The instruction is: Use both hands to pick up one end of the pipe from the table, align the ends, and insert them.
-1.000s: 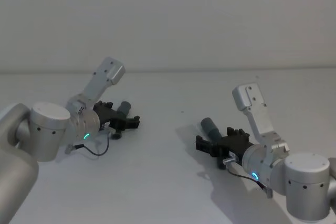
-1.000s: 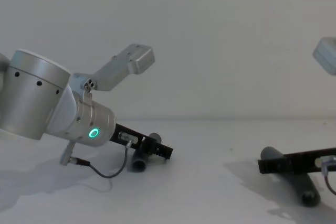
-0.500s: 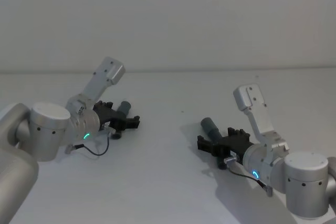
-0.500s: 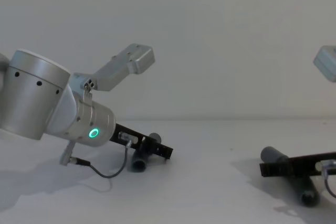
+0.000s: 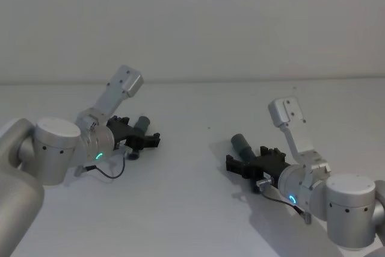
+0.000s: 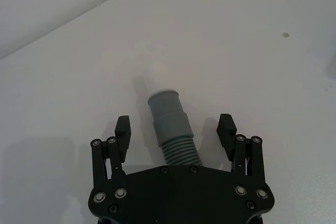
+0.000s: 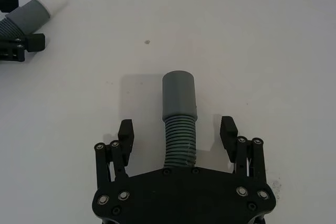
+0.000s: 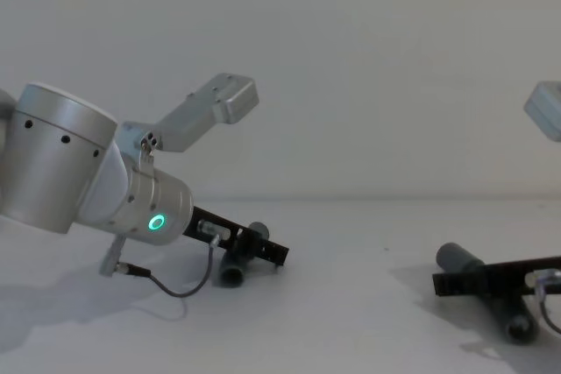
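- Matte white flat table (image 5: 192, 209): far edge runs behind both arms; broad surface separates the two pieces.
- Dark grey ribbed tube piece (image 6: 167, 116), surface's left half; black toothed left gripper (image 6: 175, 129) spread astride it, gaps both sides.
- Second grey ribbed tube piece (image 7: 178, 95), right half; black toothed right gripper (image 7: 177, 127) spread astride, not touching.

Soft, even, fairly bright light from overhead falls on the matte white table (image 5: 192, 209); the wall (image 5: 192, 22) behind is a duller grey. Shadows are pale with blurred edges. In the right wrist view one lies just beside the right pipe piece (image 7: 178, 95). In the head view a faint one spreads beneath the right arm (image 5: 352, 200). In the chest view another pools under the left arm (image 8: 61, 164), where a green ring (image 8: 157, 222) glows. In the left wrist view the pale tip of the left pipe piece (image 6: 169, 124) almost melts into the bright table.
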Motion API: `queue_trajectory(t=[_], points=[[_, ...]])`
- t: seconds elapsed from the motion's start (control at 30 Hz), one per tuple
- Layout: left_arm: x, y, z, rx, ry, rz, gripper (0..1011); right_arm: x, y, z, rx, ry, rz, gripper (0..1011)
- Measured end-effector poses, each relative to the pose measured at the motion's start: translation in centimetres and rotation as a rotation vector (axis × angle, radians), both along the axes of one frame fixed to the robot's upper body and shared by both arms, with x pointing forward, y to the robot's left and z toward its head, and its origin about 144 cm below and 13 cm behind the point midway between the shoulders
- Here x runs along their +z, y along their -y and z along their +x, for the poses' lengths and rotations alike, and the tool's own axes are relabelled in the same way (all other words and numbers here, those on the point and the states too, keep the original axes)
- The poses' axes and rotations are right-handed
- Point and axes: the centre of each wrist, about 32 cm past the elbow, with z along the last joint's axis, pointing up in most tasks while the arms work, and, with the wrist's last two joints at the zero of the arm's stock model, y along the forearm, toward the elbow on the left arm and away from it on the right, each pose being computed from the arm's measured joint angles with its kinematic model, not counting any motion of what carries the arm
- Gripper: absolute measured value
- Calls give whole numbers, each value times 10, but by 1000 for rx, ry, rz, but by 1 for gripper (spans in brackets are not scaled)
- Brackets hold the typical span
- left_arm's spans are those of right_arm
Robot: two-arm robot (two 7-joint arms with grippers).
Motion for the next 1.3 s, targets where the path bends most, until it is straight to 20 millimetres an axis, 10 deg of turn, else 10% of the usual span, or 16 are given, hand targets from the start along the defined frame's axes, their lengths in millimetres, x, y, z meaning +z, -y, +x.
queue_trajectory(t=[0.3, 0.87, 1.3], points=[[0, 0, 0, 0, 0, 0, 1001, -1, 1, 1, 1, -1, 5, 903], [0, 0, 0, 0, 0, 0, 1001, -2, 1, 2, 1, -1, 8, 322], [0, 0, 0, 0, 0, 0, 1001, -2, 1, 2, 1, -2, 8, 255]])
